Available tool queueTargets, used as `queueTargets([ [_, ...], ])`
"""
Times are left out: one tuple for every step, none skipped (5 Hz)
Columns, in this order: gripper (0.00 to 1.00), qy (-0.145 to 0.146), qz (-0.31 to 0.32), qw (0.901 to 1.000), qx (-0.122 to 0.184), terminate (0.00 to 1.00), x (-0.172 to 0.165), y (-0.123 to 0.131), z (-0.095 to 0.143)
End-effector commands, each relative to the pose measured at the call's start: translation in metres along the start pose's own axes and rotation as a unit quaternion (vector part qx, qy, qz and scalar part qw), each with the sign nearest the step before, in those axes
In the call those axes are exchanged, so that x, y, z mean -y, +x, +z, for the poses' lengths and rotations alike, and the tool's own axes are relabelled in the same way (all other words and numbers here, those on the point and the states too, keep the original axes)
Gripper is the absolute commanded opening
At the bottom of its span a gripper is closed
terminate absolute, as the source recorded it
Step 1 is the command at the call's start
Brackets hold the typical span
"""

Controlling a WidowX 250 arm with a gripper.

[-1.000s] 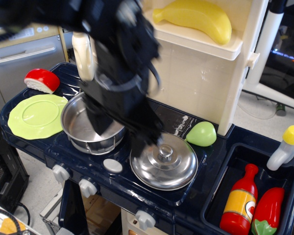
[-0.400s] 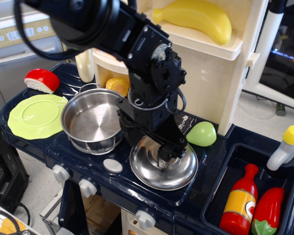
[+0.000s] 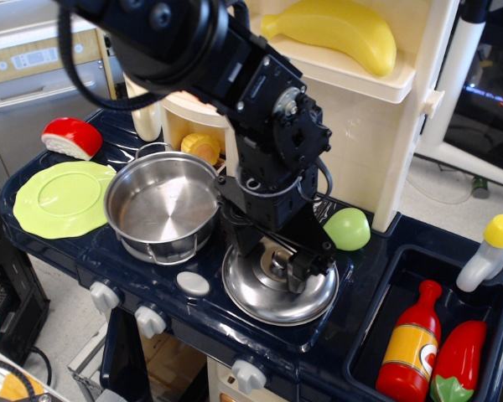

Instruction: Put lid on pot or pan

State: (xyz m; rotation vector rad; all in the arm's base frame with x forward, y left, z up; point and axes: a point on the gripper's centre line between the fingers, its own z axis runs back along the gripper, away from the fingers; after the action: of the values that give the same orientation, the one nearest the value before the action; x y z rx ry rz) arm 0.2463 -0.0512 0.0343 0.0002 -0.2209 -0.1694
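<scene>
Gripper, black and blocky, sits low over the domed steel lid, its fingers straddling the central knob; whether they pinch it cannot be told. Lid rests flat on the dark blue stove top, just right of the shiny straight-sided pot. Nearby: light-green plate, green pear-shaped toy, red bottle, red pepper toy. Since 0.4 s ago, the arm has shifted slightly right; lid unmoved.

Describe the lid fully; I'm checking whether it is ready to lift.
The lid is round, shiny steel, slightly domed, with a small knob at its centre. It lies flat, knob up, on the dark stovetop right of the pot, not on it. The gripper sits over the knob; whether it grips is unclear.
</scene>
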Motion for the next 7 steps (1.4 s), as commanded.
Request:
queueTargets([
  [0.00, 0.001, 0.011, 0.9998, 0.019, 0.00, 0.008, 0.016, 0.007],
  [0.00, 0.019, 0.037, 0.9991, -0.001, 0.00, 0.018, 0.018, 0.027],
  [0.00, 0.040, 0.078, 0.9955, -0.036, 0.00, 0.031, 0.023, 0.057],
  [0.00, 0.076, 0.106, 0.9907, -0.039, 0.00, 0.039, 0.023, 0.077],
  [0.00, 0.082, 0.085, 0.9921, -0.042, 0.00, 0.009, 0.023, 0.080],
  [0.00, 0.107, 0.033, 0.9933, -0.027, 0.00, -0.028, 0.027, 0.084],
  [0.00, 0.099, 0.012, 0.9943, -0.038, 0.00, -0.063, 0.029, 0.077],
])
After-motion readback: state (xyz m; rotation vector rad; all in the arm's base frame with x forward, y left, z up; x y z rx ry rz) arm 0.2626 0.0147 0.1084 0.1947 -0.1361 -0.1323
